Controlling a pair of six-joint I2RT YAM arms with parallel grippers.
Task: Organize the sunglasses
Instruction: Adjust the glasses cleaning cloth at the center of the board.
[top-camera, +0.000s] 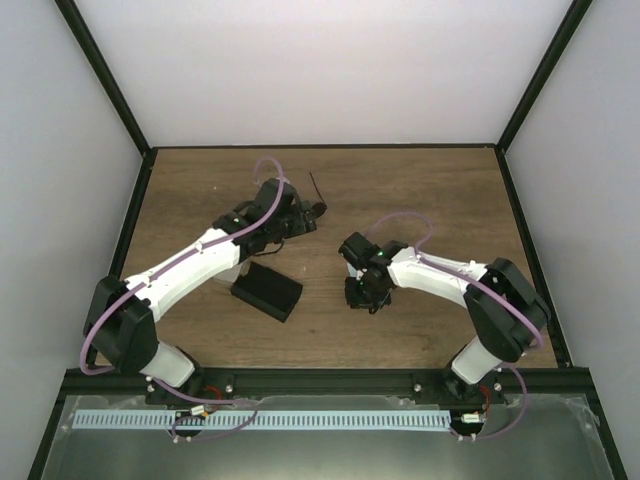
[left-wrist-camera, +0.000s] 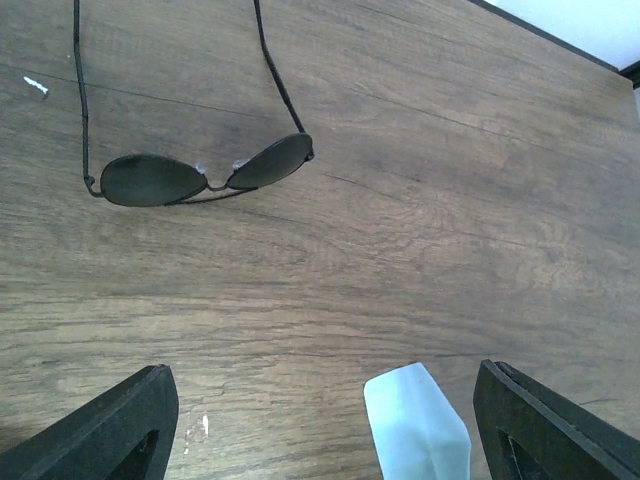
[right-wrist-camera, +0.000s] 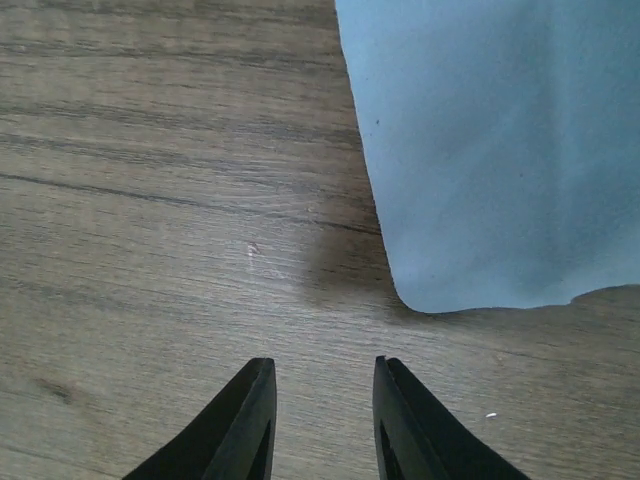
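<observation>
Overhead, black case (top-camera: 268, 290) beside left arm. Only left wrist view shows sunglasses (left-wrist-camera: 195, 178) clearly, flat on surface (left-wrist-camera: 420, 230), beyond wide-apart, empty left fingers (left-wrist-camera: 110, 430). Narrowly parted, empty right fingers (right-wrist-camera: 240, 420) near blue cloth (right-wrist-camera: 500, 150).

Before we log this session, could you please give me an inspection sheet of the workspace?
Surface: wooden table, a few white specks.
Job's things: one pair of sunglasses, arms unfolded, lying free.
Clutter: black case; light blue cloth; blue cloth corner.
Tools: left tool wide open over the blue cloth corner; right tool narrowly open, empty.
Cables: purple cables looped along both arms.
Surroundings: white walls, black frame.
</observation>
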